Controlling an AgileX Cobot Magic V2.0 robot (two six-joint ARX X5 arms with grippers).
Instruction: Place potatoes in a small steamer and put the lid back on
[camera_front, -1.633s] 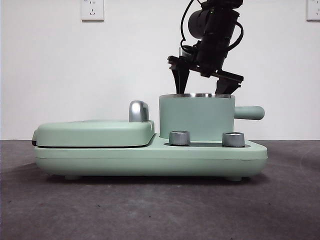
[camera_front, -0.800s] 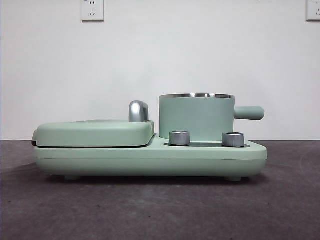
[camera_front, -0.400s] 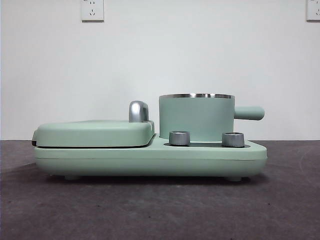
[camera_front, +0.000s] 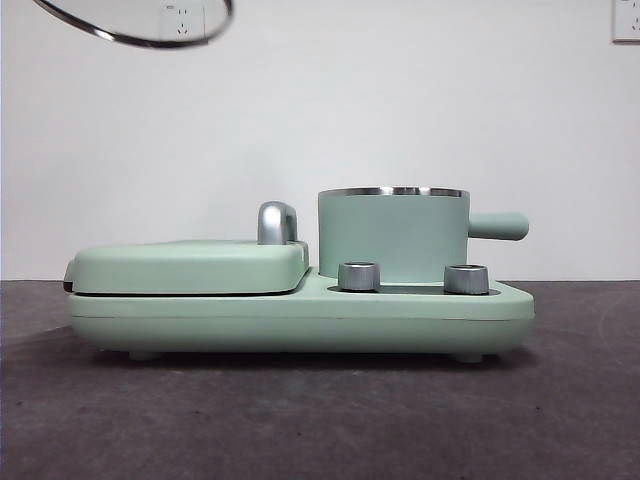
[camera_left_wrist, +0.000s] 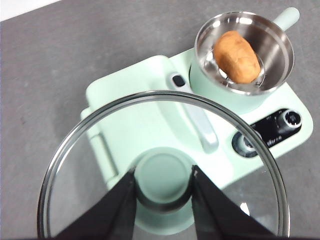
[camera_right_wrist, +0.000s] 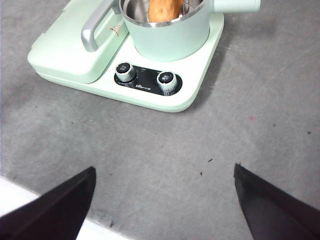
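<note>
My left gripper (camera_left_wrist: 162, 187) has its two black jaws pinched on the mint-green knob (camera_left_wrist: 163, 176) of the lid (camera_left_wrist: 75, 150), and I hold that round glass disc with its steel rim high in the air, above the flat griddle cover (camera_left_wrist: 142, 117) of the cooker. Through the glass I see the cover's chrome handle (camera_left_wrist: 200, 120). In the front view only the lid's lower rim (camera_front: 140, 38) shows, tilted, at the top corner on the griddle side, well above everything on the table (camera_front: 320, 420). My right gripper (camera_right_wrist: 162, 200) hangs back over the bare grey table on the near side of the cooker, its jaws spread wide with nothing between them. Past them stands the mint-green cooker base (camera_right_wrist: 165, 97) with its two steel dials (camera_right_wrist: 145, 75) facing me. Beyond the dials sits the small steamer (camera_front: 393, 235), uncovered, its stubby side handle (camera_front: 498, 225) pointing away from the griddle cover. The potato (camera_left_wrist: 236, 56) lies inside the steamer, on its steel bottom, orange-brown and oblong, apart from the lid.
</note>
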